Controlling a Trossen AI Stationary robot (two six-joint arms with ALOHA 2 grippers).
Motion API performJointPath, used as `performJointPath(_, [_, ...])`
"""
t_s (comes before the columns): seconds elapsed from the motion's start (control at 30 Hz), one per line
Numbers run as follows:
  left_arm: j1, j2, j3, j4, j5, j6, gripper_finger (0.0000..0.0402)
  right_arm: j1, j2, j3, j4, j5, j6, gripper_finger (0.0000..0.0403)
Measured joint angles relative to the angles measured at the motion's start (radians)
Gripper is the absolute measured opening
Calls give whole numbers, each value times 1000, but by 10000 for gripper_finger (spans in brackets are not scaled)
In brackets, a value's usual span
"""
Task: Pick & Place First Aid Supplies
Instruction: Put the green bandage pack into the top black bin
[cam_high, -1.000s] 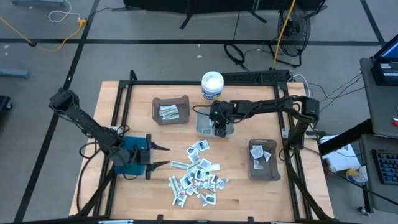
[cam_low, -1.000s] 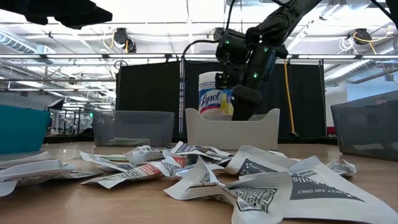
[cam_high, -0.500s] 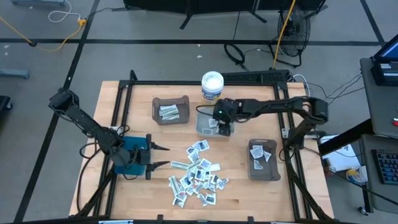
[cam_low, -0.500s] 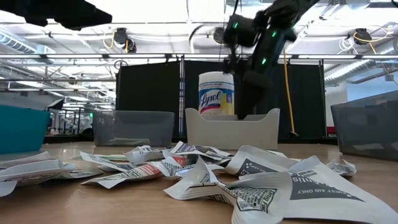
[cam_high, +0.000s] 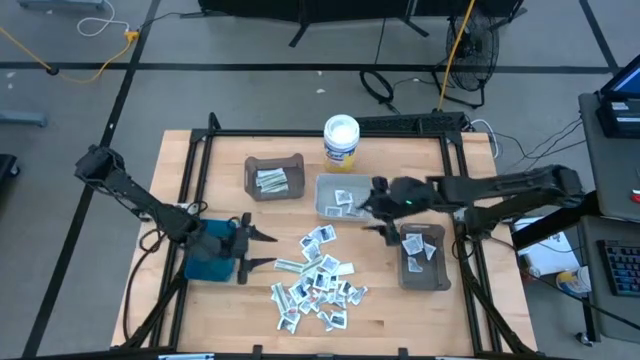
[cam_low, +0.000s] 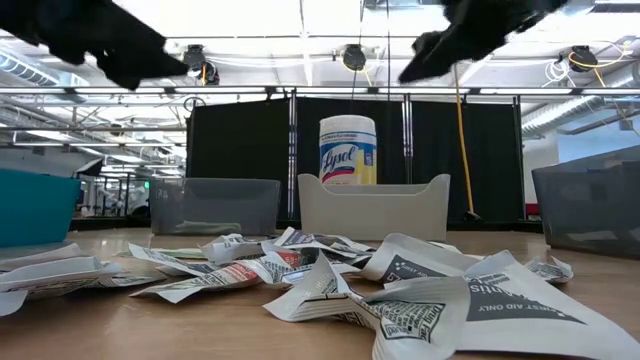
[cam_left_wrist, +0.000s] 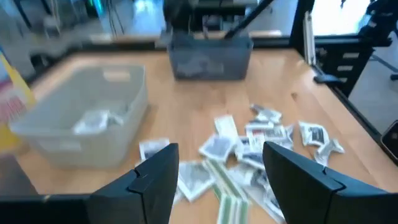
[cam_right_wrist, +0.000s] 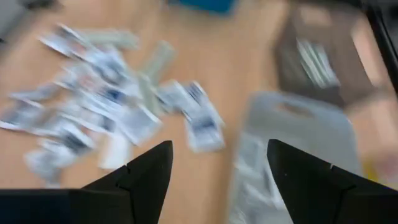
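Observation:
The first aid supplies lie in a loose pile of small white packets at the table's near middle; they also show as packets in the low view. My left gripper stands open just left of the pile, its fingers level and pointing at the packets, over a teal bin. My right gripper hangs open and empty above the table, between the pale bin and the dark right bin. Its wrist view shows the pile blurred.
A brown bin at the far left holds some packets, and so do the pale bin and the dark right bin. A white round tub stands behind the pale bin. A black frame runs round the table top.
My right gripper has risen out of the pale bin and swung up and toward the table's right edge, a little nearer the near edge, tipping from pointing down to slanting. Packets lie in the pale bin where it was.

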Motion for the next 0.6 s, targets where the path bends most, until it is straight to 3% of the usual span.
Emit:
performJointPath(0.2, [60,59,140,-254,55,-89,239,110,-159,-232,331,-39,-36,254])
performJointPath(0.37, [112,196,316,-496,125,-98,239,164,-243,-373,520,-37,-47,254])
performJointPath(0.6, [184,401,467,-630,294,-71,239,224,-287,-529,760,-37,-75,253])
